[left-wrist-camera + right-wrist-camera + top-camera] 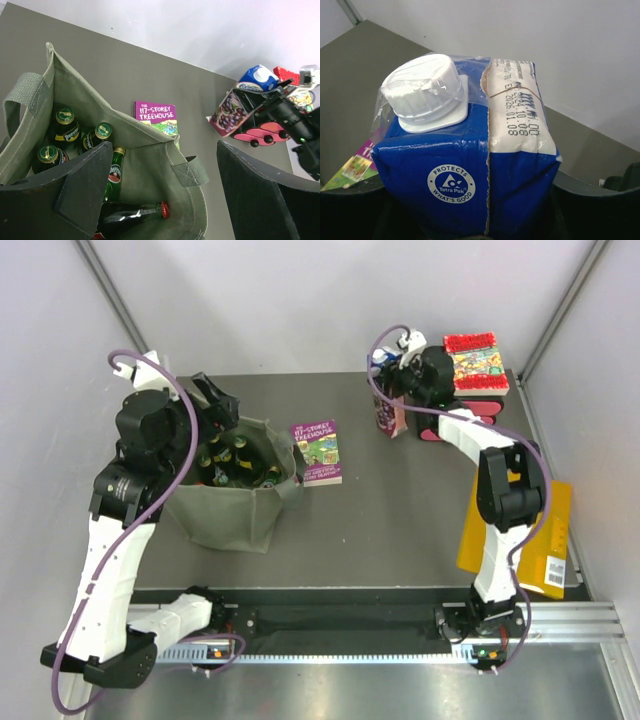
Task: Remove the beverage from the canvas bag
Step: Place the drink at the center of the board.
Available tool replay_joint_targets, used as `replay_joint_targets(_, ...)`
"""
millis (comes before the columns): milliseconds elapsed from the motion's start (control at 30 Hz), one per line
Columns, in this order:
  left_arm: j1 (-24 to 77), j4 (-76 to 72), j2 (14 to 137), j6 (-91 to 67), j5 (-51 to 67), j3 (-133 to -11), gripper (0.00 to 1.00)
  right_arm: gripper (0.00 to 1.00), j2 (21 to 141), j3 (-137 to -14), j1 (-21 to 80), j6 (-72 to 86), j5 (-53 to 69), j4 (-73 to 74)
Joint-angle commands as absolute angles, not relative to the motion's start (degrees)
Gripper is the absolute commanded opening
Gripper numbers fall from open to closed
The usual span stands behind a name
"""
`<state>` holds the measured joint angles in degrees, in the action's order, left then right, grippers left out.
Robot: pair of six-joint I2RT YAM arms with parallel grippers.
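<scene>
Left tool point(222, 412): released, jaws spread wide, nothing between them; hovering above the open mouth of the bag, no contact seen.
Canvas bag point(235, 510): on desk point(400, 520), left half, mouth gaping upward; one strap handle point(25, 95) at the left rim, the other point(190, 172) at the near-right rim.
Bag contents: several green bottles point(65, 117) with gold-and-green caps, standing close together at the left of the bag, labels reading Perrier.
Dark bottle point(135, 215): red cap, lying on its side on the bag floor, cap pointing right, beside the green ones.
Purple book point(317, 450): flat on desk just right of the bag, cover up, title "The 117-Storey Treehouse"; apart from the bag.
Carton point(388, 415): outside the bag, far right of desk; blue top, white screw cap point(427, 92), grape picture on the side. Resting on desk or lifted: cannot tell.
Right tool point(392, 380): clenched on the carton, one finger on each side of its upper part.
Pink drawer box point(440, 432): just right of the carton, with a red-edged book point(475, 362) on top.
Yellow envelope point(550, 530): flat at the right desk edge, partly under the right arm.
</scene>
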<state>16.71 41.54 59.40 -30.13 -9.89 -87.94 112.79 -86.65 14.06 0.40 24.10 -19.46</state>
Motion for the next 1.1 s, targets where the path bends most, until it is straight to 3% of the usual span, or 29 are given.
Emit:
replay_joint_targets(0, 16.8, 39.5, 58.9, -30.9, -10.6, -88.1, 0.89, 0.20, 112.3, -95.4, 13.8, -2.1, 21.1, -45.9)
replay_joint_targets(200, 16.9, 39.8, 59.2, -31.6, -10.9, -87.6, 0.89, 0.37, 116.3, -89.0, 13.5, -4.4, 19.0, -56.0)
replay_joint_targets(433, 16.8, 41.2, 59.1, -31.6, -10.6, -86.7, 0.89, 0.69, 110.2, -75.2, 11.9, -2.4, 18.4, -57.5)
replay_joint_targets(733, 16.8, 41.3, 60.1, -30.7, -9.0, -85.9, 0.89, 0.99, 103.5, -69.2, 10.6, -3.2, 21.5, -54.7)
replay_joint_targets(1067, 16.8, 42.1, 61.0, -29.9, -6.9, -85.5, 0.89, 1.00, 98.2, -72.3, 10.5, -3.5, 27.5, -45.1)
